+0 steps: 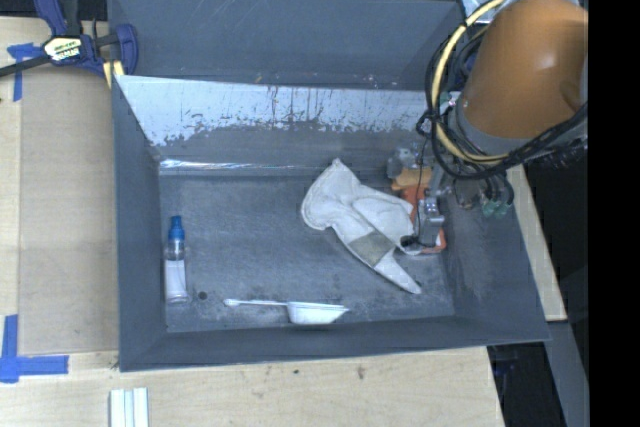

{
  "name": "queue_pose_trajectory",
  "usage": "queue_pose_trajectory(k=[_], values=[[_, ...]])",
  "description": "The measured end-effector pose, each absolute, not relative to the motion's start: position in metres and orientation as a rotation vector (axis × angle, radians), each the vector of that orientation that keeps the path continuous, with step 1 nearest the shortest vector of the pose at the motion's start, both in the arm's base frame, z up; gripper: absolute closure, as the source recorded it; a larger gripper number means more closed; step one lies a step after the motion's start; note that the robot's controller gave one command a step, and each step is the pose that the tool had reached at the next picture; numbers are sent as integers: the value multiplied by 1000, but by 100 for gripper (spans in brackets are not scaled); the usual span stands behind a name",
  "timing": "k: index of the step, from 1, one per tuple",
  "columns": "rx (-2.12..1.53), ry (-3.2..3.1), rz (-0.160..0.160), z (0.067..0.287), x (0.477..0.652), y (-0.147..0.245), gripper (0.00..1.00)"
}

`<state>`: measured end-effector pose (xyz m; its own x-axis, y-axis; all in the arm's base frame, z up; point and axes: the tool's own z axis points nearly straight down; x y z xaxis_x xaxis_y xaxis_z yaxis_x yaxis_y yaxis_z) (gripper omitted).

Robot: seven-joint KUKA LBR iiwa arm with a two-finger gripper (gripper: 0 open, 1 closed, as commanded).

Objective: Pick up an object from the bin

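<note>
Gripper: we see it (428, 238) low at the right end of the bin (280, 35), at the right edge of a white cloth glove (345, 207); contact unclear.
Grip state: we cannot tell whether it is apart or together.
Nearest thing: the glove, crumpled, centre-right on the floor.
Bearing: its bulk lies view-left of the gripper.
Long axis: upper-left to lower-right, thin tip toward the front-right corner.
Surface: limp fabric; we expect it to bunch and drape.
Room: right wall near; a small orange item (408, 181) just behind, kind unclear. The blue-capped bottle (176, 260) and white spoon (295, 311) lie well apart.
</note>
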<state>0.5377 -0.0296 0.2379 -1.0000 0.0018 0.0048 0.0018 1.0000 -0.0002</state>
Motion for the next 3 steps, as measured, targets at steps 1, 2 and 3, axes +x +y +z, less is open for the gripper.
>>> queue_pose_trajectory(k=[1,2,3], values=[[-2,-3145,1,243,539,-29,0],[-43,-3154,1,199,556,-18,0],[-26,-3146,0,144,529,-3,0]])
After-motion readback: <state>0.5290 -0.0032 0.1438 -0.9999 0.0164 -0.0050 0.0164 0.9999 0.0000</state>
